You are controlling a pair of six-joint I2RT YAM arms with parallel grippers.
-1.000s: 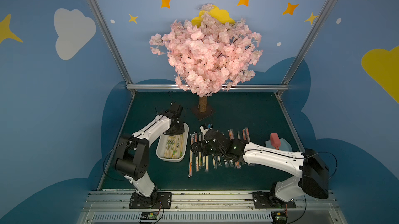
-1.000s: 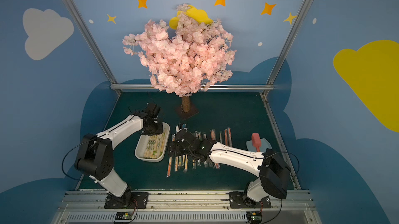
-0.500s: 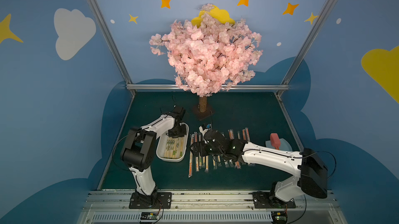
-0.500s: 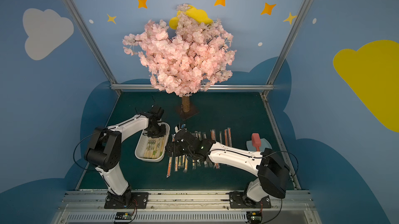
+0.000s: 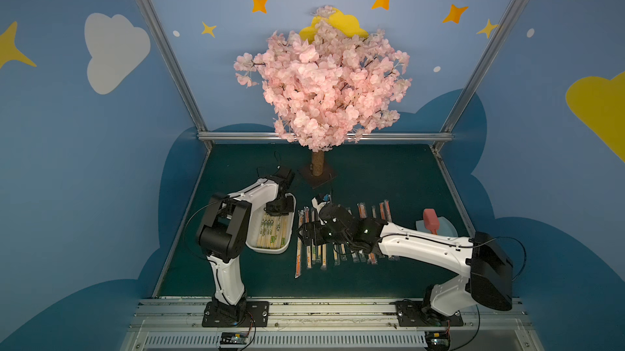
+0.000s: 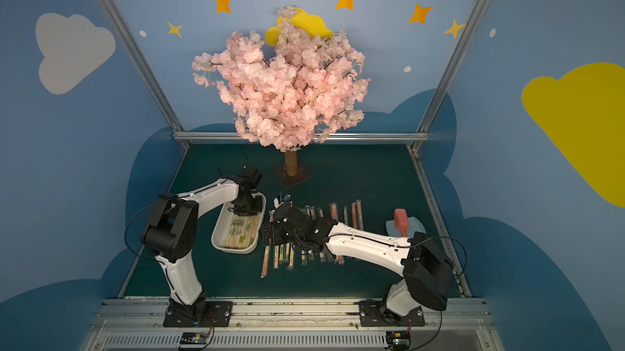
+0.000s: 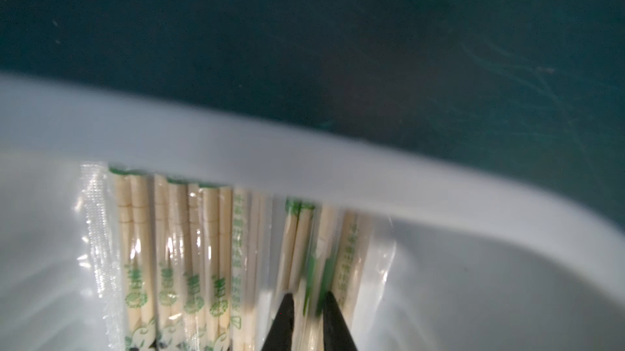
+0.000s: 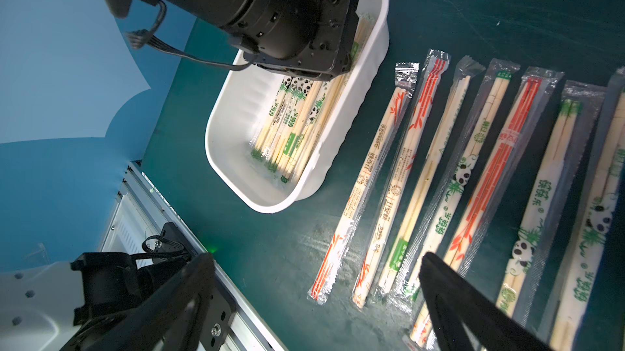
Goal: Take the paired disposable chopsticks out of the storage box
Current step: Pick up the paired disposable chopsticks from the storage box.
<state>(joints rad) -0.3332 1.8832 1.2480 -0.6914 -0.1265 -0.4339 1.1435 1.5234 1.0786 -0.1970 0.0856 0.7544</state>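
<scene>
Storage box point(image 5: 267, 250) far end (arm-covered)

storage box point(image 8: 236, 102): 1 | paired disposable chopsticks point(image 8: 397, 180) outside it: at least 7 | tree point(image 5: 324, 82): 1

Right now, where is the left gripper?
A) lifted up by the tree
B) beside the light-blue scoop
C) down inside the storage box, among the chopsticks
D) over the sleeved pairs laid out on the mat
C: the left wrist view shows the left gripper low among the paired disposable chopsticks, within the rim of the storage box.
</scene>
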